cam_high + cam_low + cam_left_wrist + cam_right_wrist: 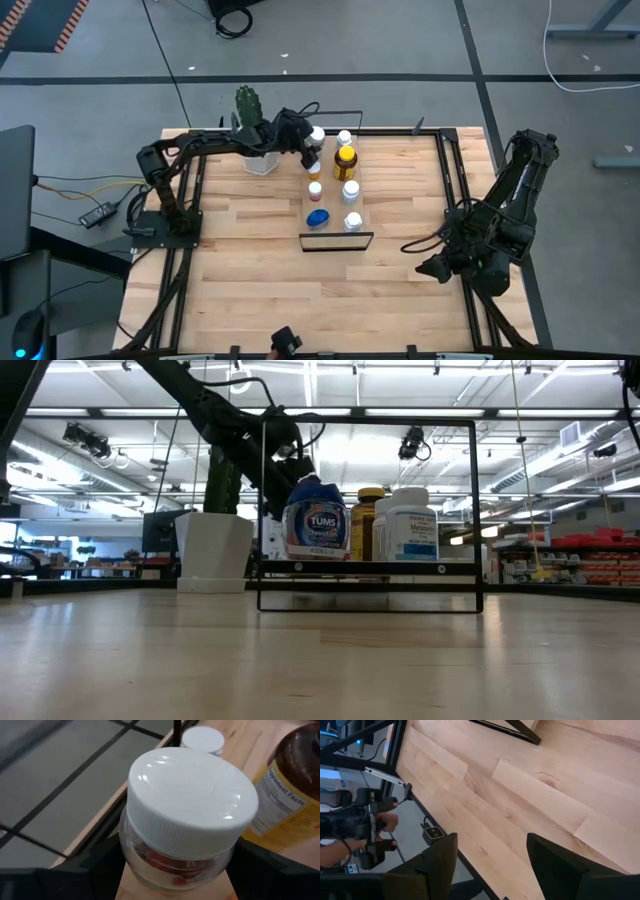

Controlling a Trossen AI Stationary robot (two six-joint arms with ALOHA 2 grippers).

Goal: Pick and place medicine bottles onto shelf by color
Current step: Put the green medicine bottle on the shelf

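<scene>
Your right gripper point(440, 268) waits at desk's point(250, 290) near right edge, fingers point(440, 865) spread apart, empty. Shelf point(330, 222) sits mid-desk: blue-lidded bottle point(318, 217) and white-capped bottle point(353, 221) nearest, amber bottle point(345, 160) farther back. At shelf's far left end, your left gripper point(308, 143) opens around clear white-capped bottle point(187, 820) with reddish contents. Cactus pot point(255, 155) just beyond, left.

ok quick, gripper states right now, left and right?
Left gripper: opening around the white-capped clear bottle, at the far end of the shelf.
Right gripper: open, empty, parked at the table's right edge.
</scene>
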